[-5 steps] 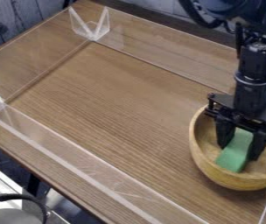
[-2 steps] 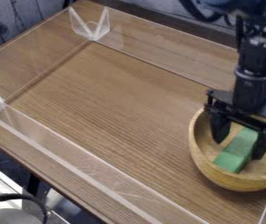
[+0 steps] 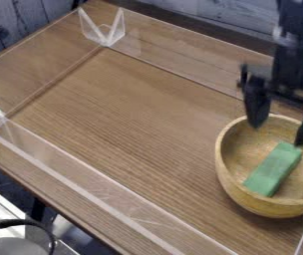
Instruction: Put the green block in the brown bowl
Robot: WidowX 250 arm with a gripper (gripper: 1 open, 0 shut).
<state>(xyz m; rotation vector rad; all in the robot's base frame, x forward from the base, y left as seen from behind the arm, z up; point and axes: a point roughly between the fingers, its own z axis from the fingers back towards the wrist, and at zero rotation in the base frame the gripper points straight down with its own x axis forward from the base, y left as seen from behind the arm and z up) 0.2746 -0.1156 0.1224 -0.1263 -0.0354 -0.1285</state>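
Note:
The green block (image 3: pixel 274 169) lies loose inside the brown bowl (image 3: pixel 235 179), slanting along its floor at the right side of the table. My gripper (image 3: pixel 282 122) hangs above the bowl's far rim, clear of the block. Its two dark fingers (image 3: pixel 258 104) stand wide apart, so it is open with nothing between them. The upper arm runs out of the frame at the top right.
A wooden tabletop (image 3: pixel 115 110) fills the view, fenced by low clear plastic walls (image 3: pixel 61 159) along its left, front and back sides. A clear corner bracket (image 3: pixel 104 28) stands at the far left corner. The bowl sits close to the right edge.
The gripper opened and let go of the green block, which now rests in the bowl. The gripper then rose up out of the bowl.

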